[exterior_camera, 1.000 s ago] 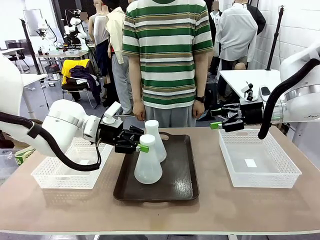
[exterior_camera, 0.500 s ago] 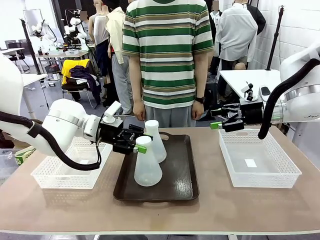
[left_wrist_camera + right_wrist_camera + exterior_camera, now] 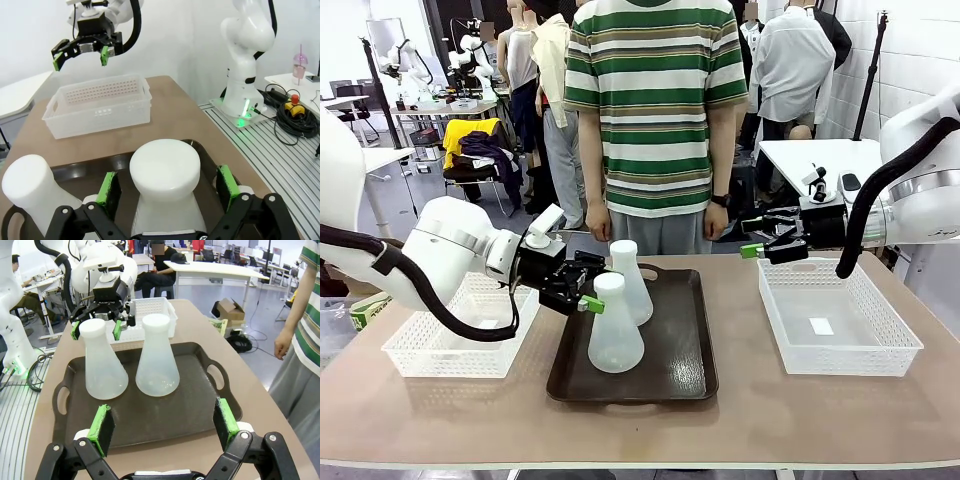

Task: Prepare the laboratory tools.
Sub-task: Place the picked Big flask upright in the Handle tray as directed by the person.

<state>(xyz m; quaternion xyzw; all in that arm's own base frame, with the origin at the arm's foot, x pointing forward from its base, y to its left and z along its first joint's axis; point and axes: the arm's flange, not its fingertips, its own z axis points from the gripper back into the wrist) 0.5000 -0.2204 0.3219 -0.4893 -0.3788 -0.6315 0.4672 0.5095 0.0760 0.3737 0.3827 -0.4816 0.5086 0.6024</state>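
Note:
Two frosted white conical flasks stand on the dark brown tray (image 3: 675, 375). The near flask (image 3: 616, 335) has its neck between the fingers of my left gripper (image 3: 601, 296). In the left wrist view that gripper (image 3: 167, 186) is open, and its green pads (image 3: 108, 189) stand a little off the neck of the flask (image 3: 165, 167) on both sides. The far flask (image 3: 631, 280) stands just behind, untouched. My right gripper (image 3: 766, 246) hangs open above the far edge of the right basket, with nothing in it. In the right wrist view both flasks (image 3: 102, 365) (image 3: 157, 360) lie ahead of it.
A white mesh basket (image 3: 455, 340) sits left of the tray, and another (image 3: 840, 320) sits to its right. A person in a striped shirt (image 3: 655, 110) stands at the far edge, hands down.
My left gripper has drawn slightly left at the near flask's neck. The flasks and the right arm have not moved.

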